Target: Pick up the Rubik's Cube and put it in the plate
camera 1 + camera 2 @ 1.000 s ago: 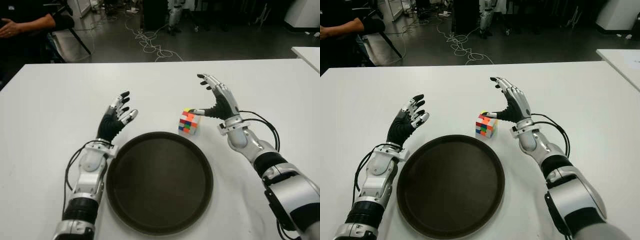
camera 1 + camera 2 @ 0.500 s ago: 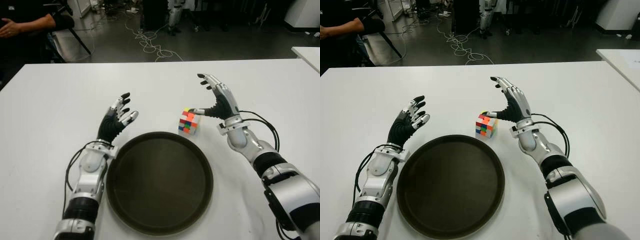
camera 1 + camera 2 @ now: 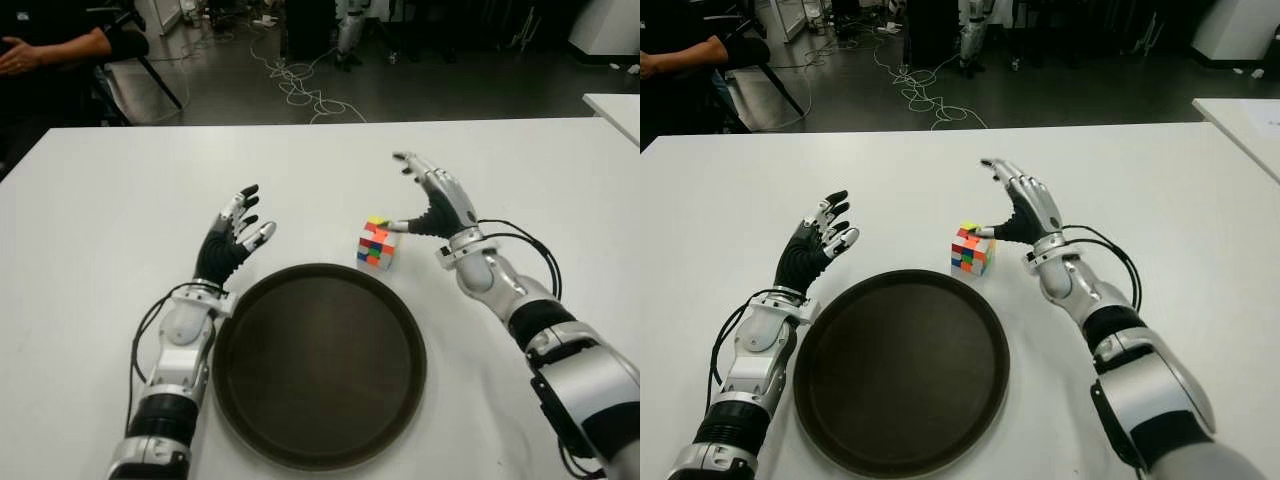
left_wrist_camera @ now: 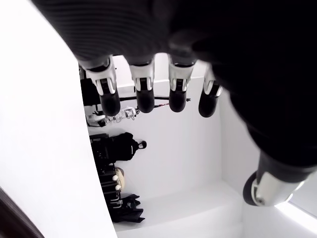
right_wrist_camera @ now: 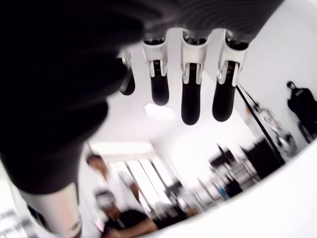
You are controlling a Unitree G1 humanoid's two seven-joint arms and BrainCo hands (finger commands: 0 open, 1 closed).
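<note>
Touching right hand (image 3: 437, 203)'s thumb: Rubik's Cube (image 3: 376, 243)

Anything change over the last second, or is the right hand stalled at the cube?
Only slightly: the right hand has tilted, its fingers leaning forward and lower over the table, thumb tip at the cube's top corner as before. It has not closed on the cube. The cube sits where it was, beside the plate, and the left hand hovers open at the plate's left, unmoved.

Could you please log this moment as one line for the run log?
phase: reaching | multicoloured Rubik's Cube: on white table, beside round dark plate | right hand: open, thumb at cube | left hand: open, idle
</note>
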